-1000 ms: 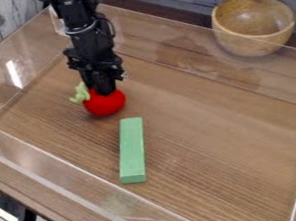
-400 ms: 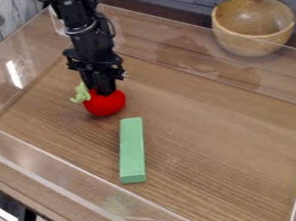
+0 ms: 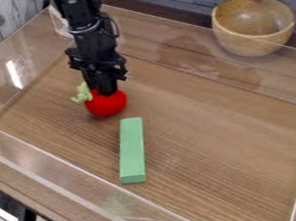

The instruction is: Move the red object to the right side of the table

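At my remote station, the gripper (image 3: 105,84) stood pointing straight down over the red object (image 3: 106,102), its jaws clenched on the top of the toy fruit, the green leafy stem poking out to the left. The fruit sat low on the left half of the table (image 3: 220,124), just beyond the far end of the flat green block (image 3: 132,149) and well apart from the wooden bowl (image 3: 253,25) in the far right corner. Compared with a second earlier, I saw arm and fruit nudged a hair to the right together, the fruit no farther from the block than before; the grip looked unchanged. I took that to mean the carry had only just begun: the catch was made, but nearly the whole crossing to the right side remained. My worry was the fruit dragging along the wood grain or slipping from so narrow a pinch.
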Controlling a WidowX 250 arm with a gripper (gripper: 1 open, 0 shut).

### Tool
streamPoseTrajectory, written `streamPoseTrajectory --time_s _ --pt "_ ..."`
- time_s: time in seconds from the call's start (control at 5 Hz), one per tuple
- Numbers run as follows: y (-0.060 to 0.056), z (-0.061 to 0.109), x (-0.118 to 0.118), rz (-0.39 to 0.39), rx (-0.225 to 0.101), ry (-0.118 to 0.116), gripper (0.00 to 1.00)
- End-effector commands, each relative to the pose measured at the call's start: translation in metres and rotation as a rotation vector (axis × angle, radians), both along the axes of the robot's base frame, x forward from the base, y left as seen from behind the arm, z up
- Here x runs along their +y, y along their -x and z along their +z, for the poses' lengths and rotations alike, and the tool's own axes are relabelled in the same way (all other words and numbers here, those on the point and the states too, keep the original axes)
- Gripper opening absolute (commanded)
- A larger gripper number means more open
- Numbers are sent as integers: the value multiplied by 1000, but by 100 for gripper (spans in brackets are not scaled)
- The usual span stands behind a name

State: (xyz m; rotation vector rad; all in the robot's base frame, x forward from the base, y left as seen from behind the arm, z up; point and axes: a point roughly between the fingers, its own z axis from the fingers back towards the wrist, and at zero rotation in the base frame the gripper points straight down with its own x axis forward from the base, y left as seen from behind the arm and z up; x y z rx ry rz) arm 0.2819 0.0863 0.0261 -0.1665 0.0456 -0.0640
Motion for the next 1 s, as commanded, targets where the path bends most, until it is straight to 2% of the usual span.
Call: streamPoseTrajectory --time_s 0.0,0.8 --pt "-3 3 -16 -30 2 13 0" --pt "-8 20 -39 -59 0 49 0"
